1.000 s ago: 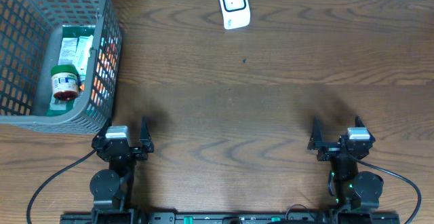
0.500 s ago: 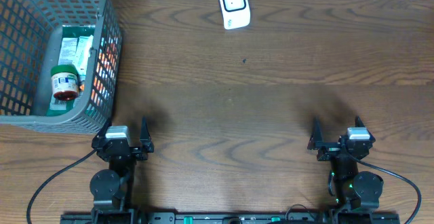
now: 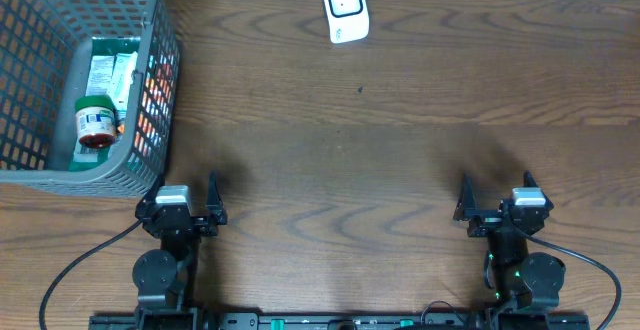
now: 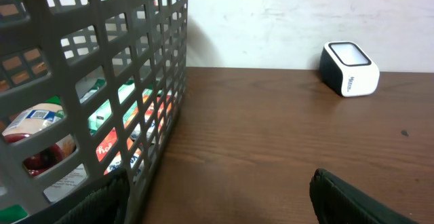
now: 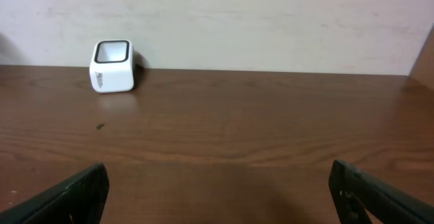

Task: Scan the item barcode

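Both arms sit parked at the bottom edge of the overhead view. The left gripper [image 3: 186, 188] and the right gripper [image 3: 496, 188] each have their fingers spread wide with nothing between them.

The goods to scan lie in the grey plastic mesh basket [image 3: 165, 70] at the upper left: a small round jar with a green lid and white label [image 3: 96, 122], and beside it a flat green-and-white packet [image 3: 112, 75]. I cannot tell which one is meant. The white box-shaped barcode scanner with a dark window [image 3: 345, 8] stands at the top centre of the dark brown wooden table [image 3: 380, 150], well apart from the basket.

My worry is the reach into the basket. Its tall wall stands just beside my left fingers, so I could catch the rim and drag or tip it. The jar looks liable to roll or slip, and its barcode may end up facing away from the window.

Compared with a second ago, nothing has moved.
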Robot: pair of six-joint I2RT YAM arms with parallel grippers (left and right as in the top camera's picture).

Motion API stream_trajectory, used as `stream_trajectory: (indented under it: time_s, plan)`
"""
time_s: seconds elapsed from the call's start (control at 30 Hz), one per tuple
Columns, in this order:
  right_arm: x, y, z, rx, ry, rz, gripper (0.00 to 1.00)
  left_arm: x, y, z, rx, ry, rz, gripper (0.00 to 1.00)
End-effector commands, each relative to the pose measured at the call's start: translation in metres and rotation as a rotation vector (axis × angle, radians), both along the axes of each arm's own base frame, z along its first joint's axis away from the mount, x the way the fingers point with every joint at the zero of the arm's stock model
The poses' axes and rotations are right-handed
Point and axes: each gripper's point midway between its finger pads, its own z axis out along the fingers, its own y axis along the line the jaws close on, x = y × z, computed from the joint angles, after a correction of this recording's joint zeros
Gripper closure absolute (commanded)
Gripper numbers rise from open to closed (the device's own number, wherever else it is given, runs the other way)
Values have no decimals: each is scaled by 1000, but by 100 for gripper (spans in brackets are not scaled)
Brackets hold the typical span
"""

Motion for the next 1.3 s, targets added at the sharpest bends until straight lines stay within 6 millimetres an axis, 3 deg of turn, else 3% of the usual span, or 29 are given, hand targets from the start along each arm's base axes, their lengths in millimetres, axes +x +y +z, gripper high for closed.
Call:
stream_trajectory:
  time_s: [0.0, 0.2, 0.4, 0.57, 0.83, 1.03, 1.27]
  plan:
    - [0, -2, 0, 6, 0, -12, 1, -1, 2, -11, 4, 35, 7, 14]
    - [0, -2, 0, 6, 0, -12, 1, -1, -17, -5, -47, 23, -93, 14]
    - [0, -2, 0, 6, 0, -12, 1, -11, -28, 25, -159, 21, -149, 14]
    - [0, -2, 0, 6, 0, -12, 1, -31, -35, 65, -236, 44, -178, 14]
    - [0, -2, 0, 6, 0, -12, 1, -54, -40, 150, -248, 61, -200, 14]
    - [0, -2, 0, 6, 0, -12, 1, -41, -39, 196, -255, 179, -181, 14]
    - [0, -2, 0, 6, 0, -12, 1, 2, -38, 247, -201, 327, -180, 14]
